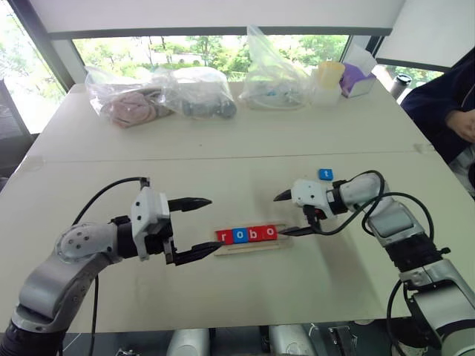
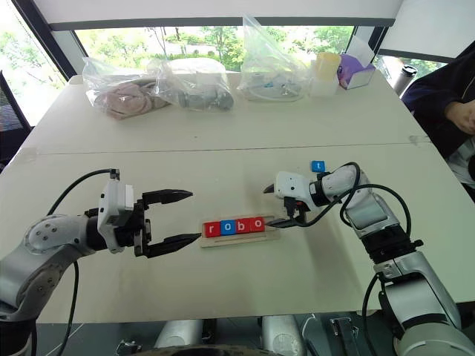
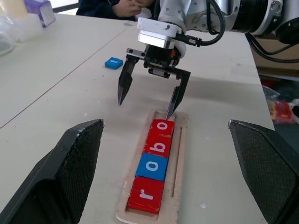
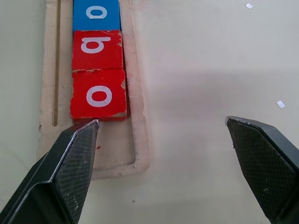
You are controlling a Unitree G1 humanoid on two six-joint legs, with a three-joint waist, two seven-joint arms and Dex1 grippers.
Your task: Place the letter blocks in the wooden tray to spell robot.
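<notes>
Blocks number five: four sit in the tray (image 1: pixel 249 247) spelling r (image 1: pixel 224 236), o (image 1: pixel 240 236), b (image 1: pixel 254 234), o (image 1: pixel 269 232); its long axis runs left-right. Fifth, a blue block (image 1: pixel 325 174), probably t, lies apart behind. Both the left gripper (image 1: pixel 194 228) and right gripper (image 1: pixel 291 215) gape empty, one right fingertip (image 3: pixel 170 112) at the tray's open end.

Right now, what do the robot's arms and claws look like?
Both arms are silver-grey metal with black joints and looping black cables. Each wrist has a white boxy block. The left gripper and right gripper each have two black pointed fingers with cross-hatched pads.
</notes>
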